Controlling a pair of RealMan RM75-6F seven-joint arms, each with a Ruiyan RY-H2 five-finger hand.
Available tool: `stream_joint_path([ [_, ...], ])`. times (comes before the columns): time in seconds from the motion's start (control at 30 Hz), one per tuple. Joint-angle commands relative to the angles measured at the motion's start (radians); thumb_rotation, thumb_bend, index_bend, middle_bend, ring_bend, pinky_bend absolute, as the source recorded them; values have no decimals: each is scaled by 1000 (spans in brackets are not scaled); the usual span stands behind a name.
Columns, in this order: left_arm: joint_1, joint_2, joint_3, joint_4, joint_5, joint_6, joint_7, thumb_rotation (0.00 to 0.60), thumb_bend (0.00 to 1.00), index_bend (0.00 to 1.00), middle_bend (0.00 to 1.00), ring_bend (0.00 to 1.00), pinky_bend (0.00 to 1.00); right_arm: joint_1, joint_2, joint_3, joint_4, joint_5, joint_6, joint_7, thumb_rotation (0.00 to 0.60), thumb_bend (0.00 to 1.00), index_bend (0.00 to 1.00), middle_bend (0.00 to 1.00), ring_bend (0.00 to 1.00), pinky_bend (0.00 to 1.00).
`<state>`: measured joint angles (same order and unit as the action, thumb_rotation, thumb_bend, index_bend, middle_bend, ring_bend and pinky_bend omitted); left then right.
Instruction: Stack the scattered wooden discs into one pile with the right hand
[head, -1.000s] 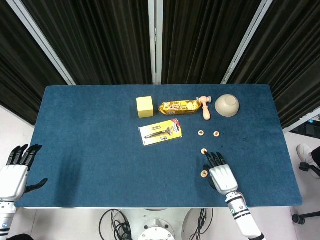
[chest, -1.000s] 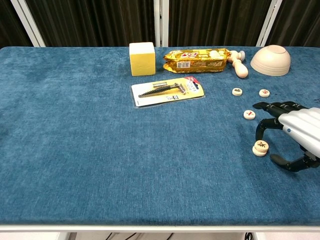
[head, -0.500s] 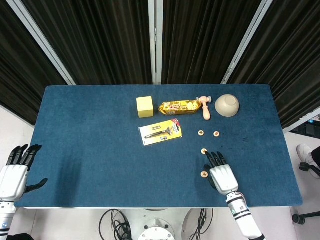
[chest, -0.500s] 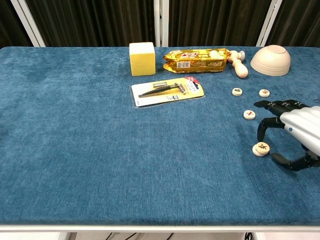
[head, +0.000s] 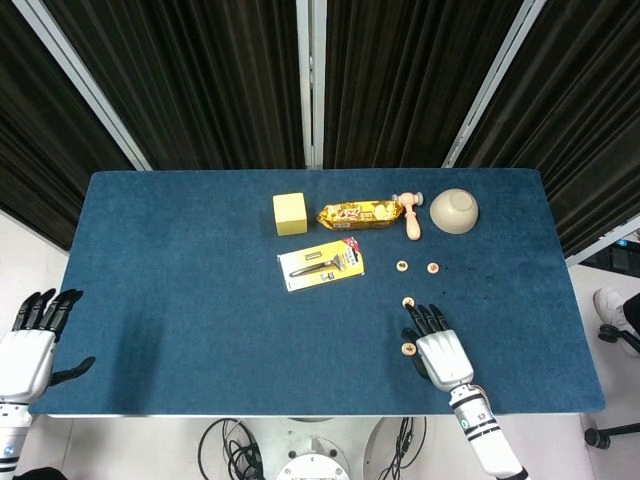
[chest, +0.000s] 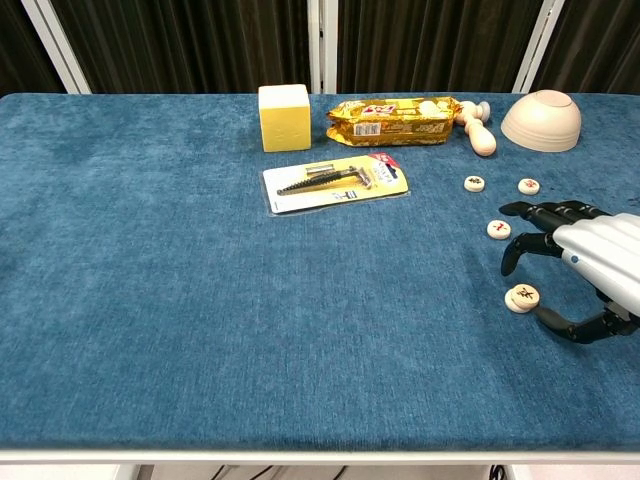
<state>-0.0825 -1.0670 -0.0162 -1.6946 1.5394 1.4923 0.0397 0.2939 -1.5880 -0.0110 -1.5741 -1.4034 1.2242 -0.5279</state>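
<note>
Five wooden discs show: the nearest two lie stacked under the curled fingers (chest: 525, 242) of the right hand (chest: 585, 268), between fingertips and thumb, seemingly not gripped. Those fingers arch apart and hold nothing, likely poised for a pinch. A third disc (chest: 499, 229) sits just beyond the fingertips, and two more discs (chest: 475, 183) lie further out. Compared with a moment ago, the hand has edged leftward over the nearest two discs.
</note>
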Motion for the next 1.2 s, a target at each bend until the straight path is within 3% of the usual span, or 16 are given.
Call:
stream_joint_path([
  [0.03,0,0,0,1,0,0,0,600,126,100,87,0,0,1,-3,2,2,-4,2,3,600,327,330,0,0,0],
  [1.2,0,2,2,0,3,-1,-5,600,126,100,88,0,0,3,37,-5,-39,27,-23,-14,600,327,331,0,0,0],
])
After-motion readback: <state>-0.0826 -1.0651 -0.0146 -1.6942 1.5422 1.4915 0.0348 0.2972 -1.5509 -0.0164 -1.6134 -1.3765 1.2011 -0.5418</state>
